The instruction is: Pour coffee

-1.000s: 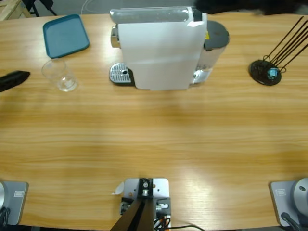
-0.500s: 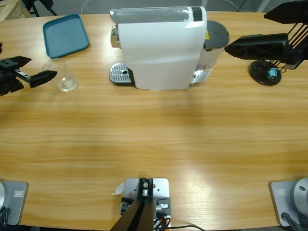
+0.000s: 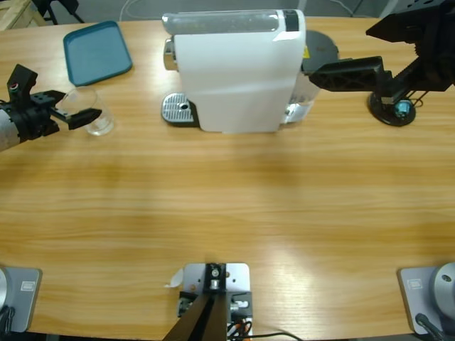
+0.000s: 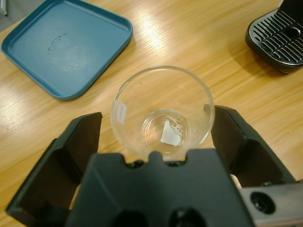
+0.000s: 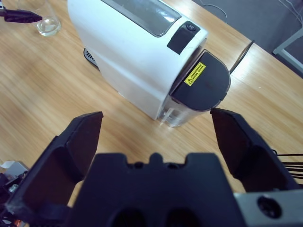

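Clear glass cup [image 4: 162, 113] now sits between the advanced left pincer's [image 4: 156, 137] spread jaws

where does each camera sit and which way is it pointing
High view: fixed above, looking down on the table; both arms show.
Left wrist view: on the left wrist, down into the glass cup between the open left pincer.
Right wrist view: behind the open right pincer, facing the coffee machine.
All three share cup and machine.

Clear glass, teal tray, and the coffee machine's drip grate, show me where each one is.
Clear glass [image 4: 162, 111]: left wrist view, inner wall between the open jaws.
Teal tray [image 3: 96, 52]: high view, flat middle.
Drip grate [image 3: 178, 109]: high view, metal grid in front of the white machine.
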Tool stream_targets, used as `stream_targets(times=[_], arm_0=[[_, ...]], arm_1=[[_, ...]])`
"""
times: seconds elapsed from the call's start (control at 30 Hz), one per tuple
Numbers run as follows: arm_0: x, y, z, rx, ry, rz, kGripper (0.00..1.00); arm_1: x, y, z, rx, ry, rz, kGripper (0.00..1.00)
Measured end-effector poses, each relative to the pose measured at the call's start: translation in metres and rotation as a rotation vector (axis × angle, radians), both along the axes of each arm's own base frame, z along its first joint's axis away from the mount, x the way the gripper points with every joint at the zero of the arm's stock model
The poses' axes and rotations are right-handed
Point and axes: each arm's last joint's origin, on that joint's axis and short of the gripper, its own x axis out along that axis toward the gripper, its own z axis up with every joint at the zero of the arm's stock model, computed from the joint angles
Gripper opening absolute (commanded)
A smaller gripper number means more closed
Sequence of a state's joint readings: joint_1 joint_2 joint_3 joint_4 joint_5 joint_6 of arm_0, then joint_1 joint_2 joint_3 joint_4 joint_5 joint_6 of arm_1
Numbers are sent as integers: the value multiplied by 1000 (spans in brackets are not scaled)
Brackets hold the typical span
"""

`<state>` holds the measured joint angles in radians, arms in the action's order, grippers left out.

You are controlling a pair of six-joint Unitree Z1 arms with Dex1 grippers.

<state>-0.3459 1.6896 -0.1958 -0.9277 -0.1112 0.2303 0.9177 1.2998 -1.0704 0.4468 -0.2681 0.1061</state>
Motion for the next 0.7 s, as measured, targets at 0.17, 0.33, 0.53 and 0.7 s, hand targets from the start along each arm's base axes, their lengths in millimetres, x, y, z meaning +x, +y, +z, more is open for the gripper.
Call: stream_targets(times=[0.17,0.33,0.53,0.7], arm_0=[[8,0,-9,-22,-17,17,683],[11,-3,-19,-54,-25,-13,309],[10,-3,-24,-67,-28,-30,0],[4,-2,-21,-94,-51,-64,0]], arm_1=[[3,4,-4,1,12,-8,1000],[7,9,-8,1,20,-13,1000],[8,10,-7,18,19,-21,1000],[8,10,-8,18,20,-22,1000]])
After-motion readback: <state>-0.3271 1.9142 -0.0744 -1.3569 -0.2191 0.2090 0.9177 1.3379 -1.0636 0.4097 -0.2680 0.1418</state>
